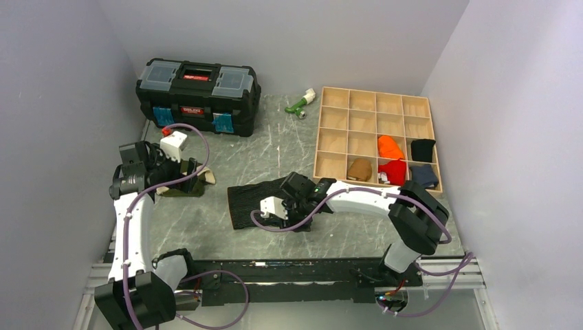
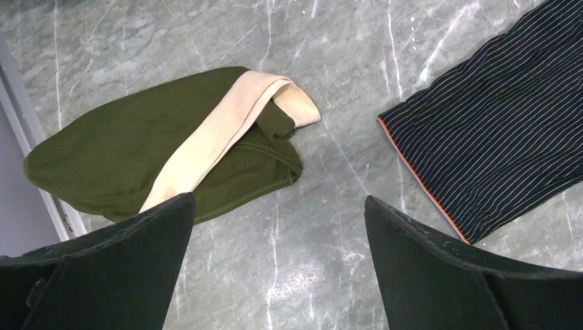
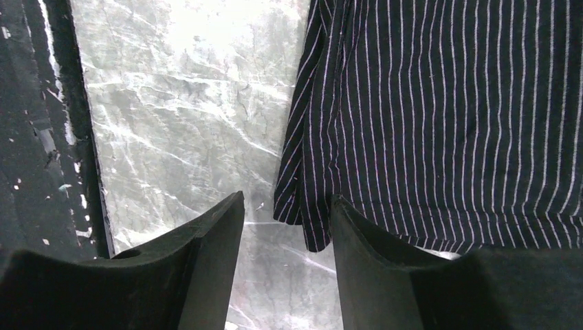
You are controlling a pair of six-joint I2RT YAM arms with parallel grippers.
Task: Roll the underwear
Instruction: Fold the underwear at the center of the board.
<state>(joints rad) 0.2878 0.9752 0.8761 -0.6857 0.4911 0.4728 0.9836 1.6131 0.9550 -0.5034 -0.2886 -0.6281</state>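
- We see the right gripper (image 3: 287,199) low over the tabletop (image 3: 185,124), at the near corner of the underwear (image 3: 447,117).
- Its jaws stand partly spread. The corner of the striped cloth lies between them, against one finger (image 3: 385,268), and bare tabletop shows between the cloth and the other finger.
- We cannot tell whether that finger presses on the cloth or only touches it.
- The rest of the underwear spreads flat ahead of this gripper and to one side. A black rail (image 3: 62,137) runs along the tabletop's edge on the other side.
- We see the left gripper (image 2: 278,203) with its jaws spread wide, holding nothing, above bare tabletop.
- Ahead of it and to its left lies an olive green garment (image 2: 117,158) with a cream band (image 2: 206,144) folded across it.
- Ahead of it and to its right we see one end of the underwear, its edge trimmed in orange (image 2: 412,172), well apart from the olive garment.
- Far beyond both grippers stand a black toolbox (image 1: 198,86) and a wooden compartment tray (image 1: 333,141) that holds small cloth bundles.
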